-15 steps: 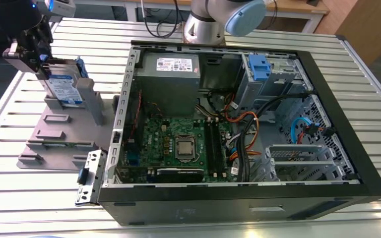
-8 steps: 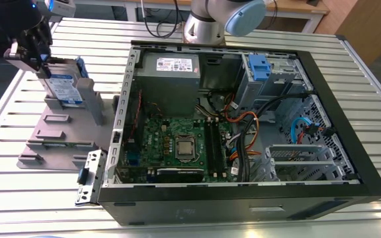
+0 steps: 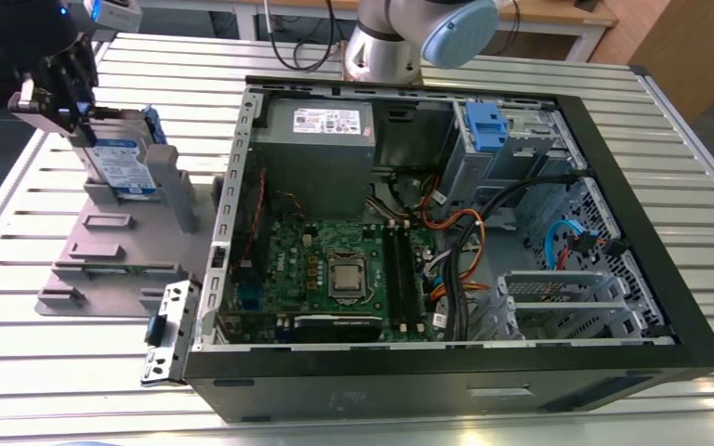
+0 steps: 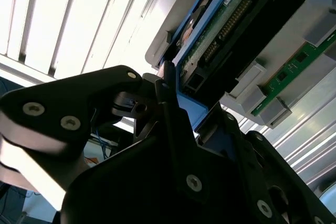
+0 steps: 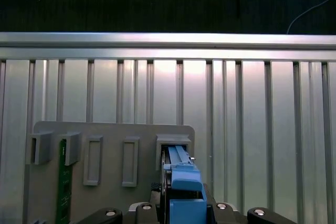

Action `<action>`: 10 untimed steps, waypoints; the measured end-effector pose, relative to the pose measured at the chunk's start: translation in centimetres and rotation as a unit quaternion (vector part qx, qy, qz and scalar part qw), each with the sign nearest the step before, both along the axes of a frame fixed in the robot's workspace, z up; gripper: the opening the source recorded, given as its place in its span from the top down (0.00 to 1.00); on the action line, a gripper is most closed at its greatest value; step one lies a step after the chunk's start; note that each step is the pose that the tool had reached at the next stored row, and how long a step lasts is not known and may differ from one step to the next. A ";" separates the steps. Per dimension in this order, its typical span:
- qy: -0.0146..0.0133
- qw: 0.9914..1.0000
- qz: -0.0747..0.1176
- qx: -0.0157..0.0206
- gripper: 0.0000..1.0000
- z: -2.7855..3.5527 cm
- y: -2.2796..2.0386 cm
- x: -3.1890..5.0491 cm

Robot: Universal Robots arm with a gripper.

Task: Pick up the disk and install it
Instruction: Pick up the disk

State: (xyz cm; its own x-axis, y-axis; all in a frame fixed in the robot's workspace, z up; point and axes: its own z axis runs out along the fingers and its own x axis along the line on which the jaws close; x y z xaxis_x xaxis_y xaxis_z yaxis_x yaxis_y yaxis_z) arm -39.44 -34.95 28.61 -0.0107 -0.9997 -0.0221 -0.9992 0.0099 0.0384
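Standing on edge at the grey rack (image 3: pixel 109 251) on the exterior view's left, the disk (image 3: pixel 122 167) is seen directly below the gripper (image 3: pixel 74 119), with its long axis running up toward the jaws. The open computer case (image 3: pixel 456 381) lies well apart toward that view's right, on the slatted table (image 3: pixel 34 372). Whether the disk's lower edge is seated in its slot or raised clear cannot be told, as the rack's posts cover it.

In the second wrist view, the gripper (image 4: pixel 181 95) is shown with its jaws drawn narrow onto the blue bracket at the end of the disk (image 4: pixel 236 30). The hold is judged to be made. One finger (image 4: pixel 164 80) is pressed against the bracket; the other side's contact is hidden by the gripper's body.

In the first wrist view, the disk (image 5: pixel 178 163) is framed between the jaws of the gripper (image 5: pixel 184 203), in line with a slot of the rack (image 5: pixel 110 129). The gripper itself is cut off at the frame edge.
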 end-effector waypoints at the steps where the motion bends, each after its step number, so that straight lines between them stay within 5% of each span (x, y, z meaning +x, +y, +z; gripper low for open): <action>1: 0.000 1.000 0.000 0.000 0.63 0.00 0.00 0.00; 10: 0.000 1.000 0.000 0.000 0.63 0.00 0.00 0.00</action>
State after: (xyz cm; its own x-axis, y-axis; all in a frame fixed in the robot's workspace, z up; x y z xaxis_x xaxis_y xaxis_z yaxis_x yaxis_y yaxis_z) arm -39.44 -34.95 28.62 -0.0107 -0.9997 -0.0223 -0.9992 0.0098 0.0382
